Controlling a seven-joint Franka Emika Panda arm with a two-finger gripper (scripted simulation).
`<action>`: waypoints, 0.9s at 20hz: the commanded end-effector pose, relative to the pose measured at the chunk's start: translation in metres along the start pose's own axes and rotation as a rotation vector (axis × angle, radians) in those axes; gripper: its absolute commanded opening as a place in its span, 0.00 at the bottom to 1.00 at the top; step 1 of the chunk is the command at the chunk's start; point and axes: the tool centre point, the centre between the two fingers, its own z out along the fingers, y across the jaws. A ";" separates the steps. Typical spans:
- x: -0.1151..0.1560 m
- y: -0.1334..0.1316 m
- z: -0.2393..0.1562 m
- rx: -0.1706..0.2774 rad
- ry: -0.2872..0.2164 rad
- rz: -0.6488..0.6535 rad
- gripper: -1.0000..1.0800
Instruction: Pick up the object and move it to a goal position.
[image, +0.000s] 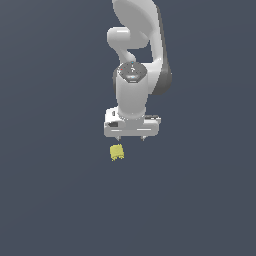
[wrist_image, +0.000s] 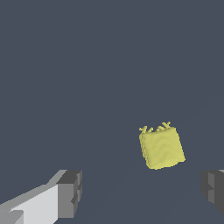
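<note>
Just below the spread, empty tool (image: 131, 137) lies the object (image: 116, 152).

The object (image: 116, 152), small pale-yellow block, lies slightly tilted, apparently prongs on one edge.

Plain dark grey-blue floor (image: 55, 200), small pale-yellow pronged object (image: 116, 152) lying on it

plain dark slate-blue ground (image: 50, 200) under flat, even light
</note>
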 end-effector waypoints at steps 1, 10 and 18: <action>0.000 0.000 0.000 0.000 0.000 0.000 0.96; 0.006 -0.018 -0.016 -0.010 0.017 -0.035 0.96; 0.005 -0.009 -0.005 -0.009 0.013 -0.050 0.96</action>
